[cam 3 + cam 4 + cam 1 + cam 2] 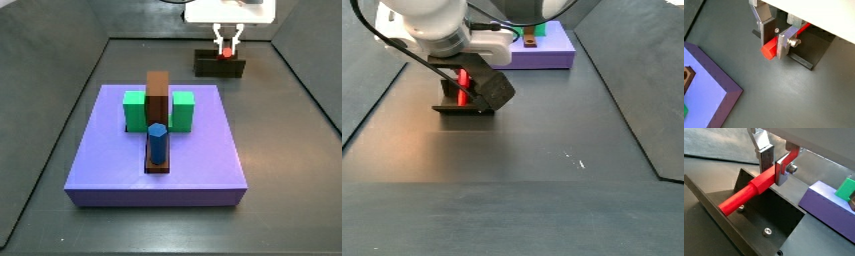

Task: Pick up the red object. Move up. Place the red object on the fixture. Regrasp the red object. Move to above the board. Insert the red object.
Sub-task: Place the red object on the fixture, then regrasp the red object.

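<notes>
In a side view the matte purple board (156, 150) lies left with its green blocks (160, 110), tall brown block (158, 95) and blue hexagonal peg (158, 142), while the dark fixture (221, 64) sits well apart at the far right under the gripper (226, 45). The wrist views show the grip: the flat silver fingers (784, 168) pinch the smooth red object (749, 190), a round stick slanting over the fixture's angled black plates and screw heads (767, 231).
</notes>
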Tool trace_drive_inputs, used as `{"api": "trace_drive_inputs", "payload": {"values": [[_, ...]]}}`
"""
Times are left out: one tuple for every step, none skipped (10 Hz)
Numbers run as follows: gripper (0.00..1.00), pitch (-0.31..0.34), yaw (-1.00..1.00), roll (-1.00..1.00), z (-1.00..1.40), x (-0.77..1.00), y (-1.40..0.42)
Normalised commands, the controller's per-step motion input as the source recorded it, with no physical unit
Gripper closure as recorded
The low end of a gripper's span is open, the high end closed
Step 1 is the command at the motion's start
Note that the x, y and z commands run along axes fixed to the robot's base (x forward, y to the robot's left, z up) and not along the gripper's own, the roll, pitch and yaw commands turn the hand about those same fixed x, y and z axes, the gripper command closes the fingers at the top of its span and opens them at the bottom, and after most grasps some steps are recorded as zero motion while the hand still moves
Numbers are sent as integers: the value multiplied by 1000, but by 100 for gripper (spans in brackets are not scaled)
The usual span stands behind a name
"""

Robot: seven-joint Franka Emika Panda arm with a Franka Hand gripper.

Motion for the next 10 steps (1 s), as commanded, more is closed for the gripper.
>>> {"api": "trace_drive_inputs", "payload": {"values": [[100, -40, 57, -340, -9, 63, 0], [100, -6, 69, -103, 0, 23, 0], [100, 0, 0, 0, 0, 0, 0], [0, 0, 0, 0, 0, 0, 0], [0, 249, 0, 263, 351, 189, 0], [0, 286, 0, 394, 546, 217, -34], [0, 389, 9, 751, 637, 217, -203], [0, 386, 0, 951, 557, 303, -249], [0, 366, 0, 1000, 326, 309, -243], [0, 306, 0, 1000, 223, 297, -183]]}}
